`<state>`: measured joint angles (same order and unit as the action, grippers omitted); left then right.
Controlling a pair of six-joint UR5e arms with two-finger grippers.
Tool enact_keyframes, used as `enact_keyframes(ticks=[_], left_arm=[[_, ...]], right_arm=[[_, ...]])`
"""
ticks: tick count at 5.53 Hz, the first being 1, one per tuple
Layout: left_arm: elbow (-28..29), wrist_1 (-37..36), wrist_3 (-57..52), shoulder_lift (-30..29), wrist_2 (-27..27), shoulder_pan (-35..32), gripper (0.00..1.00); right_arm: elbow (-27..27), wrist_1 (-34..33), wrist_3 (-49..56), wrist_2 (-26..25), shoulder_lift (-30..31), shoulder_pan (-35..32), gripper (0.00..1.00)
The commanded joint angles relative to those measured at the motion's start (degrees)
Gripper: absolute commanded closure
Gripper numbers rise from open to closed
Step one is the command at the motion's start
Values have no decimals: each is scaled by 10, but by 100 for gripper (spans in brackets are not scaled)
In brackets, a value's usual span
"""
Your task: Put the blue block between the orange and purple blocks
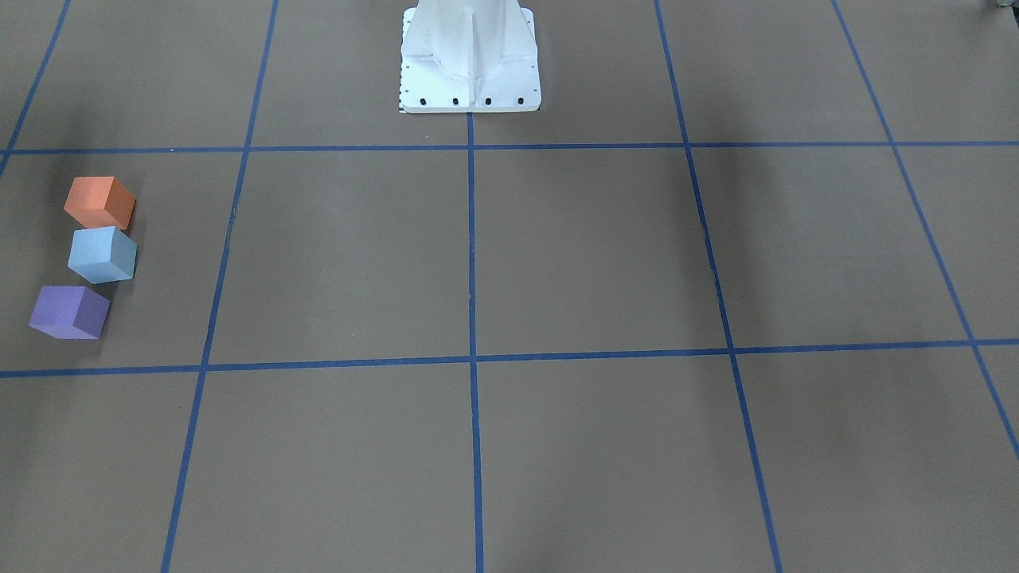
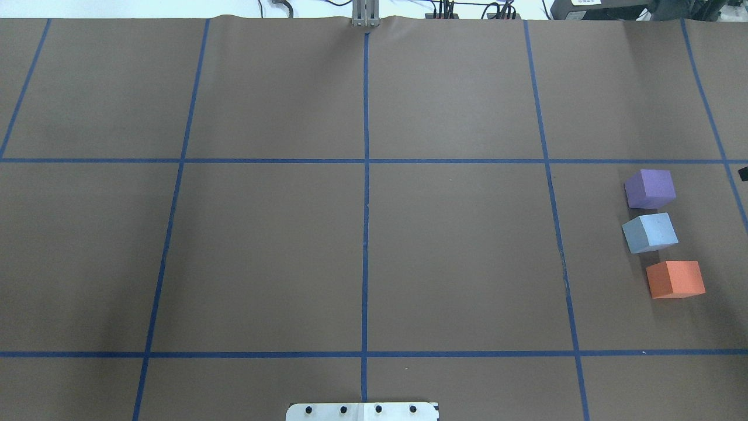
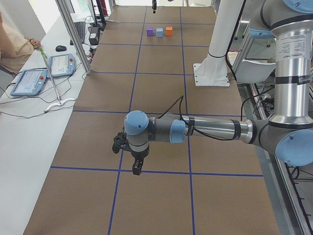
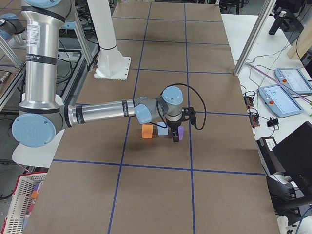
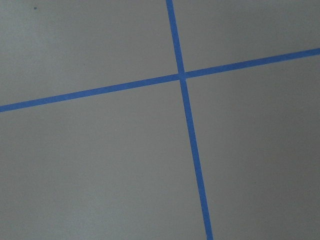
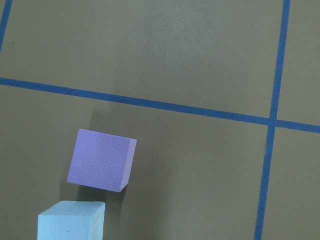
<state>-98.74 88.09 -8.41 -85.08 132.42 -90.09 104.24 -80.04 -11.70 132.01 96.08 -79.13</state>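
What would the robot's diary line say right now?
blue block: between orange block and purple block | right gripper: near blocks | left gripper: far away | task: looks done

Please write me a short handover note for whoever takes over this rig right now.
Left gripper: seen only from the side, so I cannot tell whether it is open or shut. It hangs well above the table, far from the blocks.
Right gripper: also seen only from the side, so I cannot tell. It hangs close by the purple block.
Blocks: the blue block rests on the table between the orange block and the purple block, with a narrow gap on each side.
Done: the placement looks complete.
Left: probably nothing; the right arm is already lifted clear of the row.
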Motion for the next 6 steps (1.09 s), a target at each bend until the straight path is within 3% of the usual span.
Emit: enact_keyframes(ticks=[1,3,6], left_arm=[[-1,-3,1,3,-2,-1,0],[-2,-2,-1,3,-1,-4,0],[-17,-1,-5,21,-1,-4,0]], right_arm=[[3,-144,134,10,-14,-107,1],[3,-142,192,0,56,-133,0],[-2,-141,192,10,66,-133,0]])
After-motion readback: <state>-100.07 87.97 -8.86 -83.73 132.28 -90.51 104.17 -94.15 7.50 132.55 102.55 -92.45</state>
